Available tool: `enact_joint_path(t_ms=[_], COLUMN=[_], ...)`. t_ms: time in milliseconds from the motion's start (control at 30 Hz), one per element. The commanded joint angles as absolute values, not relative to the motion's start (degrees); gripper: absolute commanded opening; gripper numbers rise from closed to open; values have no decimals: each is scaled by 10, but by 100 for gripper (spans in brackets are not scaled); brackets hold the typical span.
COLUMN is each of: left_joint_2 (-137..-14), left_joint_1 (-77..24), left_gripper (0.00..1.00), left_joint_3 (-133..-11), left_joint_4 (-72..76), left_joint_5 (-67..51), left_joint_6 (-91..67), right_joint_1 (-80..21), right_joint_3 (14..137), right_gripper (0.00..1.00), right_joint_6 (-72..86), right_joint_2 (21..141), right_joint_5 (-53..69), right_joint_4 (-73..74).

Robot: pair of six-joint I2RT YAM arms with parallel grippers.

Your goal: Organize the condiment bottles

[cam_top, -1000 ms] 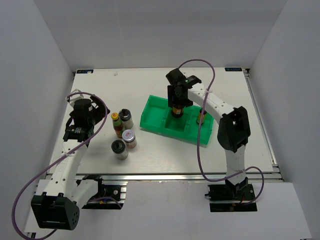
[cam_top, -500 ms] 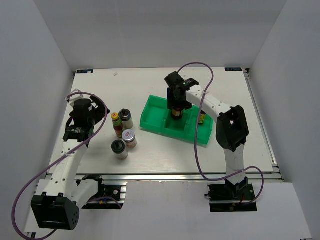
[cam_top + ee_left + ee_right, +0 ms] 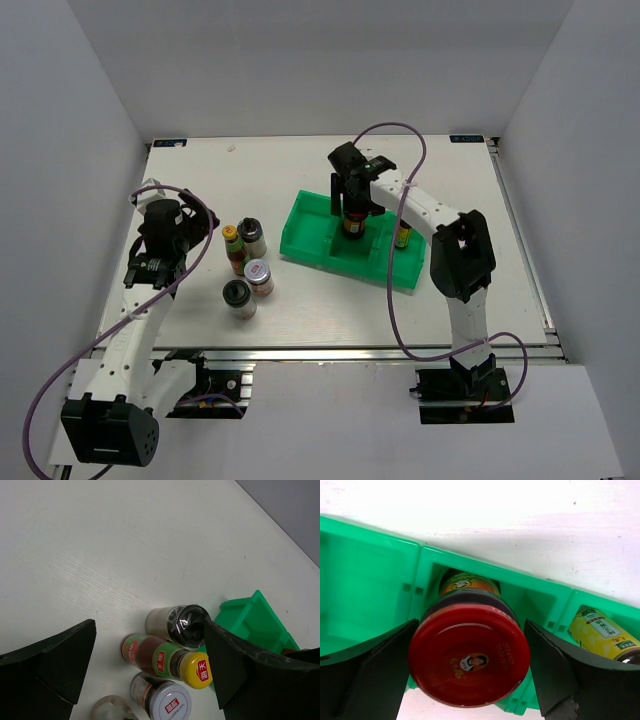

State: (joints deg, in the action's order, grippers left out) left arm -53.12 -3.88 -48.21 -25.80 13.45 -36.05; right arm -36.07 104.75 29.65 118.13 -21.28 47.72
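The red-lidded brown jar stands in the middle compartment of the green tray. My right gripper hangs just above it, open, with a jaw on either side of the red lid. A slim yellow-labelled bottle stands in the tray's right compartment and also shows in the right wrist view. On the table left of the tray stand a slim yellow-capped bottle, a black-capped shaker, a silver-lidded jar and a second black-capped shaker. My left gripper is open and empty, to their left.
The tray's left compartment holds nothing. In the left wrist view the shaker, the yellow-capped bottle and the silver-lidded jar stand close together, with the tray's corner behind them. White walls enclose the table.
My right gripper has hardly moved over the jar, and its forearm has shifted only slightly. The left arm has barely moved.
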Motion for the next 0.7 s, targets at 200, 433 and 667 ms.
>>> enact_joint_path(t_ms=[200,433,667], left_joint_2=[-486,-465,-447], left_joint_1=[-41,-41,-90], left_gripper=[98,98,98], left_joint_3=[-504,-497,-491], left_joint_4=[-297,-323,-316], left_joint_5=[103,50,60], left_joint_6=[-380,-380,-339], right_joint_1=[-364,-366,-366], right_joint_3=[1085,1050,967], right_gripper=[89,89,89], right_joint_6=[275,249,219], right_joint_2=[1129,1045,962], right_joint_5=[-233,-258,-211], right_joint_4=[461,436,374])
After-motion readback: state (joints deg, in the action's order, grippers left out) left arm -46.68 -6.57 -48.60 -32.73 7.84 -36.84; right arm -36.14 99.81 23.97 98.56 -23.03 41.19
